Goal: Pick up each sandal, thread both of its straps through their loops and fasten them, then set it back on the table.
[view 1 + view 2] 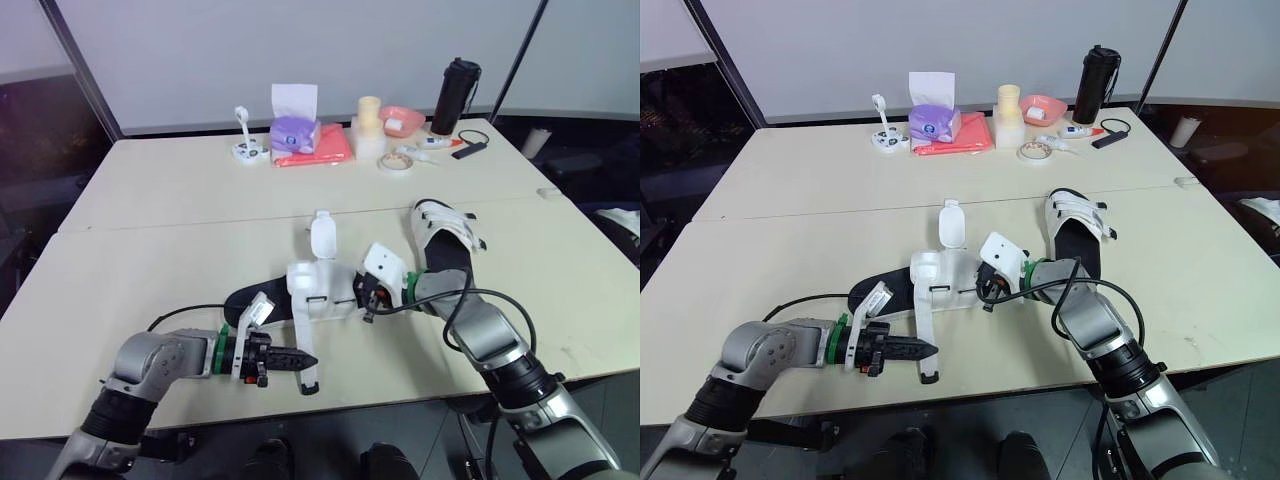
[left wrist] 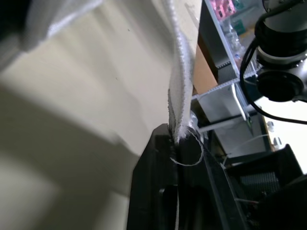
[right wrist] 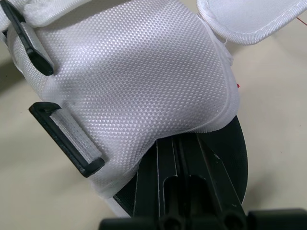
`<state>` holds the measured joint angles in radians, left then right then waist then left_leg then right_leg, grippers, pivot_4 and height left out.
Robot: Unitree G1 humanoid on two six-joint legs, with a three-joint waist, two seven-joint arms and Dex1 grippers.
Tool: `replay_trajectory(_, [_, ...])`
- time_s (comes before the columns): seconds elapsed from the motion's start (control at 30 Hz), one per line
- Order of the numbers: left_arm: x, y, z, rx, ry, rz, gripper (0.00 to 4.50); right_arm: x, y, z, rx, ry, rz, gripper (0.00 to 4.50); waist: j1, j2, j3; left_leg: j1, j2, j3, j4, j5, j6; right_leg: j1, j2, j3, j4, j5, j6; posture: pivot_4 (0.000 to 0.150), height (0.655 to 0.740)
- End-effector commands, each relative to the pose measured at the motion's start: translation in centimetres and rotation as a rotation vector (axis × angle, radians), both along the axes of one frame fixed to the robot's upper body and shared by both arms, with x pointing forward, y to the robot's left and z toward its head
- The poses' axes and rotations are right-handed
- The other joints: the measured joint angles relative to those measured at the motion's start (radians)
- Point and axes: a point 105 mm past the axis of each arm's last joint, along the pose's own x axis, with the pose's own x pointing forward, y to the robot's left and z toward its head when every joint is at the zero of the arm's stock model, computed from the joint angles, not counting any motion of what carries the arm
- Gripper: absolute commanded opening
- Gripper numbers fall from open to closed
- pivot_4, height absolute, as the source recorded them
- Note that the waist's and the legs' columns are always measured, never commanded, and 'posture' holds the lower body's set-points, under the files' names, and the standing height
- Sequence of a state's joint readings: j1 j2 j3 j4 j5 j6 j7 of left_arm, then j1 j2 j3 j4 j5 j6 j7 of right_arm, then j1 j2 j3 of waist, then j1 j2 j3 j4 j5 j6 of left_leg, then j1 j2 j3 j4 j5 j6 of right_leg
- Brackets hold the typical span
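Left gripper (image 1: 305, 359) is pressed together on a long white strap (image 1: 301, 330) of the sandal (image 1: 322, 292), pinching it close to its free end; in the left wrist view the black fingers (image 2: 158, 163) squeeze the strap's edge with no gap between them. This gripper sits low by the near edge of the counter (image 1: 150, 260), about midway along it, and the strap runs from the sandal's white upper to the pinch, with a short dark-tipped end sticking out past it.

Right gripper (image 1: 372, 298) is closed on the other side of the same sandal. In the right wrist view its fingers (image 3: 189, 163) clamp the rim where the white woven upper meets the black sole, and two black loops (image 3: 67, 141) show on that upper, both with no strap through them. A second strap (image 1: 322, 235) of this sandal stands up loose, pointing toward the far edge.

Between the two grippers the sandal lies near the near edge, its black sole partly showing behind the left gripper.

Another sandal (image 1: 443, 238), white over a black sole, rests on the counter toward the right edge, just beyond the right gripper. A tissue box (image 1: 294, 128) and a black bottle (image 1: 455, 95) stand along the far edge
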<state>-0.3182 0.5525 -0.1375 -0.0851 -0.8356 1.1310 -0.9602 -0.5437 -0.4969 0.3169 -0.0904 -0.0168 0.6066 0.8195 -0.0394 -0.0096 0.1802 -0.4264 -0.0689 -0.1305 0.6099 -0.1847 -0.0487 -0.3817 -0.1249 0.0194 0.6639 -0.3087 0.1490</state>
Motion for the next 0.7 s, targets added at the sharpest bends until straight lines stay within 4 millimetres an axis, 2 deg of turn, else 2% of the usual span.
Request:
replay_trajectory(0.03, [0.8,-0.2,2.6,-0.071,-0.064,0.002,0.05,-0.6,0.6,-0.5,-0.002,0.024,0.026,0.0,0.0,0.0,0.0,0.0,0.0,0.0,0.0,0.0,0.0,0.0,0.0,0.0,0.0,0.0,0.0,0.15,0.74])
replay_trajectory(0.17, [2.3,-0.2,5.5,-0.161,-0.099,0.021,0.05,-0.5,0.5,-0.5,-0.002,0.023,0.023,0.0,0.001,0.0,0.0,0.0,0.0,0.0,0.0,0.0,0.0,0.0,0.0,0.0,0.0,0.0,0.0,0.15,0.74])
replay_trajectory(0.27, [3.0,-0.2,6.9,-0.194,-0.115,0.03,0.05,-0.5,0.5,-0.5,-0.002,0.024,0.021,0.0,0.0,0.0,0.0,0.0,0.0,0.0,0.0,0.0,0.0,0.0,0.0,-0.001,0.0,0.0,0.0,0.15,0.74])
replay_trajectory(0.4, [5.4,0.2,9.5,-0.241,-0.163,0.09,0.05,-0.5,0.5,-0.6,-0.001,0.025,0.021,0.0,-0.001,-0.001,0.0,0.0,0.0,0.0,-0.001,0.0,0.0,0.0,0.0,-0.001,-0.001,0.0,0.0,0.15,0.74])
replay_trajectory(0.57, [7.9,0.3,9.6,-0.22,-0.192,0.14,0.05,-0.4,0.8,-0.5,0.005,0.022,0.022,0.0,-0.002,-0.001,0.001,0.0,0.0,0.0,-0.001,0.0,0.0,0.0,0.0,-0.001,-0.001,0.0,0.0,0.15,0.74])
replay_trajectory(0.7, [8.6,-0.4,8.7,-0.213,-0.186,0.111,0.05,-0.3,0.8,-0.6,0.005,0.02,0.02,0.0,-0.003,-0.001,0.001,0.0,0.0,0.001,-0.001,0.0,0.0,0.0,0.0,-0.001,-0.001,0.0,0.0,0.15,0.74])
